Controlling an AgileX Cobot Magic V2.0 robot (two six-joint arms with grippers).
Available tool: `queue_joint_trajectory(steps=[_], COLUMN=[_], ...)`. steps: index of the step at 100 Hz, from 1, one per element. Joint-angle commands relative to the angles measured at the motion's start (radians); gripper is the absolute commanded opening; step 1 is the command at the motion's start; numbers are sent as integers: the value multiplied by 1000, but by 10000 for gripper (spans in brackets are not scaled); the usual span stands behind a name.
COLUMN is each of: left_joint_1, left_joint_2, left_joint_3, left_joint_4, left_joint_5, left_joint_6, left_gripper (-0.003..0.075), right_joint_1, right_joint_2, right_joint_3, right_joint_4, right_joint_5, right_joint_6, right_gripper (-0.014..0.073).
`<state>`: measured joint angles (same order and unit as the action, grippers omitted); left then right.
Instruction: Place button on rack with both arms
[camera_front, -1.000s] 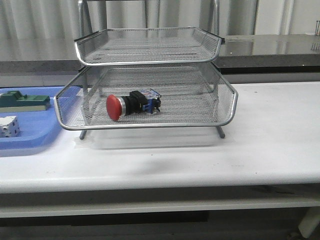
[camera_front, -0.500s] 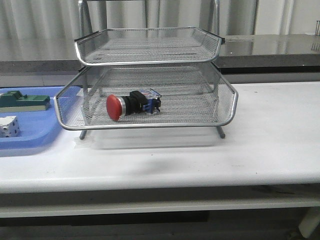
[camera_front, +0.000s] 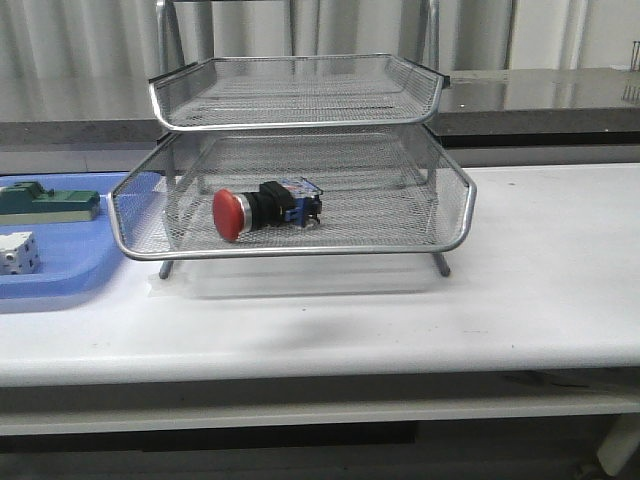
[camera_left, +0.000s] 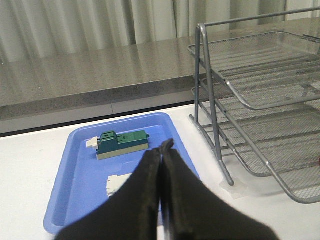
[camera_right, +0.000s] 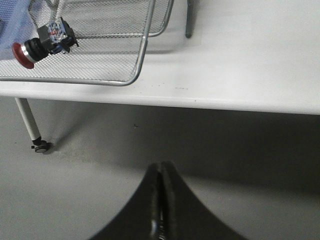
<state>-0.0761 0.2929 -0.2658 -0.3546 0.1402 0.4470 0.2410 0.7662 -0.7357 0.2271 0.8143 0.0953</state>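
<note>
The button (camera_front: 262, 208), with its red head, black barrel and blue rear block, lies on its side in the pulled-out mesh tray of the rack (camera_front: 300, 105). The right wrist view shows the same button (camera_right: 44, 42) inside the tray's wire rim. Neither arm appears in the front view. My left gripper (camera_left: 162, 146) is shut with nothing in it, held well back in front of the blue tray and the rack. Off the table's front edge, over the floor, my right gripper (camera_right: 161, 166) is shut and empty.
A flat blue tray (camera_front: 70, 275) sits left of the rack and holds a green block (camera_front: 48, 203) and a white cube (camera_front: 18, 252). The left wrist view shows that blue tray (camera_left: 80, 170) with the green block (camera_left: 121, 143). A table leg on a caster (camera_right: 33, 129) stands below.
</note>
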Motion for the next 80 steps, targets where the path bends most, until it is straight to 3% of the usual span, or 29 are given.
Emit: queue_joint_trajectory(steps=[1,33,80], left_joint_1=[3,3,3], left_joint_2=[6,6,6], left_joint_3=[-28,-28,-28], left_joint_4=[-15,-15,-15], left_joint_5=[-81,-81,-81], left_joint_6=[-10,-10,-10], left_gripper=[-21,-21,-21], right_joint_1=[0,13,280], right_joint_2=[90,378,638], right_joint_3=[-24,-24,-28], right_joint_4=[65,211,311], right_joint_5=[-130,-219,-467], right_joint_6=[-27,-51,-51], right_gripper=[-71,-69,-69])
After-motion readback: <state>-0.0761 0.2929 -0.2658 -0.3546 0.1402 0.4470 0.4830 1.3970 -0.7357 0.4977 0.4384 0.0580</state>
